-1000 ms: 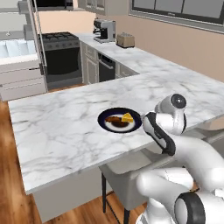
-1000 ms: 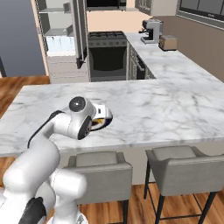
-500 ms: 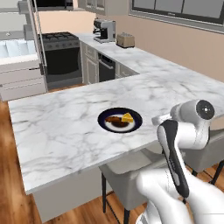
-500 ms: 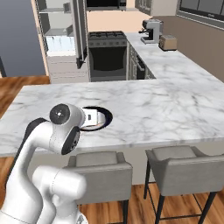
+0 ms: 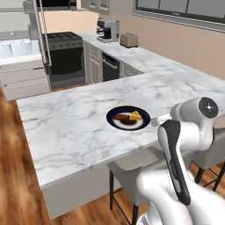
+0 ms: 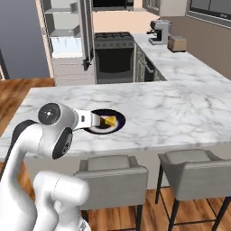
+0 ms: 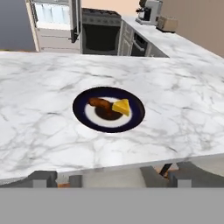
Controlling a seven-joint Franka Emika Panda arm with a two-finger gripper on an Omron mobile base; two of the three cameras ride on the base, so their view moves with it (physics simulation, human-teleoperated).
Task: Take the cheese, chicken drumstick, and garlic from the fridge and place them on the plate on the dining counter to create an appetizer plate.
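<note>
Your plate (image 7: pixel 108 109) sits on the dining counter (image 7: pixel 183 105), close to the near edge where the stools stand. That makes sense as a serving spot: within the arm's reach from this side. On the plate's white centre, the cheese (image 7: pixel 121 106) lies right beside the chicken drumstick (image 7: pixel 101 104), the two touching or very nearly so, crowded together as an appetizer plate wants them. No garlic on that plate that you can make out, so by my reckoning two of three items are down and one is left.

Your gripper (image 7: pixel 111 175) hangs back off the near edge of the counter, well clear of the plate, jaws spread wide with nothing between them. An empty hand, free for the next pick.

Beyond the plate, across the counter and the floor, the fridge (image 6: pixel 67 40) stands with its door open and its pale shelves showing. I can't pick out the garlic in there; too small from here. I'd judge that's where you head next.
</note>
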